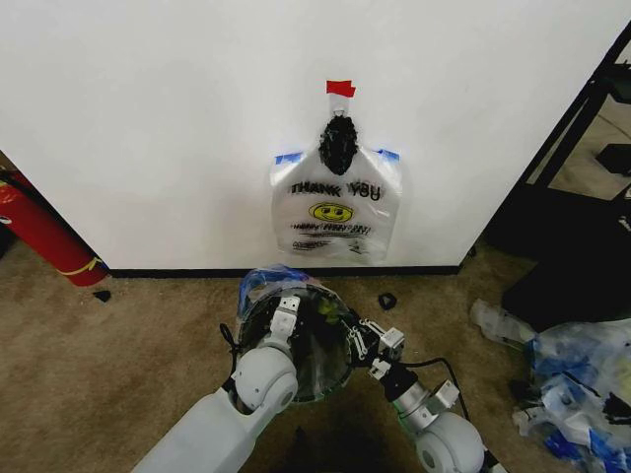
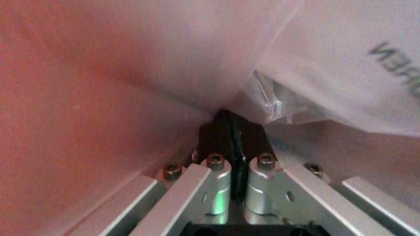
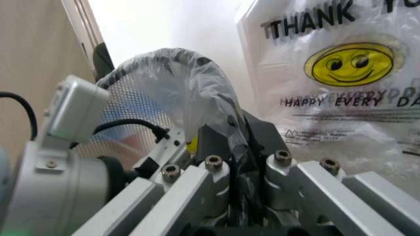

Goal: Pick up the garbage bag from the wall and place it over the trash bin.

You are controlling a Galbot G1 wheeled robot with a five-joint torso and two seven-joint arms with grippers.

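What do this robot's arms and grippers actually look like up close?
Both arms are smooth light-grey tubes with rounded joints. The left gripper and right gripper are bare silver metal bars with hex bolts, tipped by black fingers. Black cables loop beside each wrist.

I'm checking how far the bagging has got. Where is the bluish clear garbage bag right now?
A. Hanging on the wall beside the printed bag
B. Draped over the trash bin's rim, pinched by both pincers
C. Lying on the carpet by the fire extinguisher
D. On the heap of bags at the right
B: the garbage bag lies over the trash bin, left pincer and right pincer shut on it.
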